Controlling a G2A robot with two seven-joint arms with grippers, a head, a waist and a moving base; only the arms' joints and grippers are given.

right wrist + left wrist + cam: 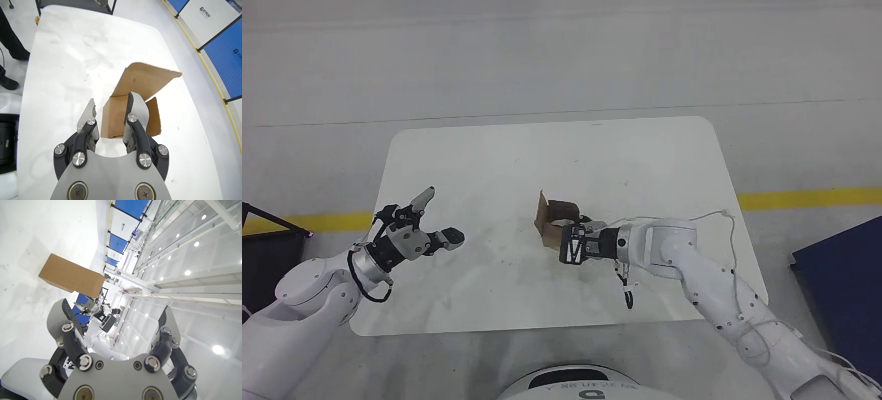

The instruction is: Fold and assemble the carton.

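Right gripper (111, 97) — fingers parted, straddling one wall of the cardboard carton (143, 79), unclamped; left gripper (442, 215) at its 9 o'clock — spread wide, empty.

Bright, even light comes from rows of round ceiling lamps (218, 349), which flare into glaring white discs in the left wrist view. The white table (542, 160) is nearly washed out, and the carton (113, 117) casts only a faint, soft shadow at its base. Both wrist views bow straight lines near their edges, as seen in the ceiling beams (189, 294) and the yellow floor stripe (204, 62).
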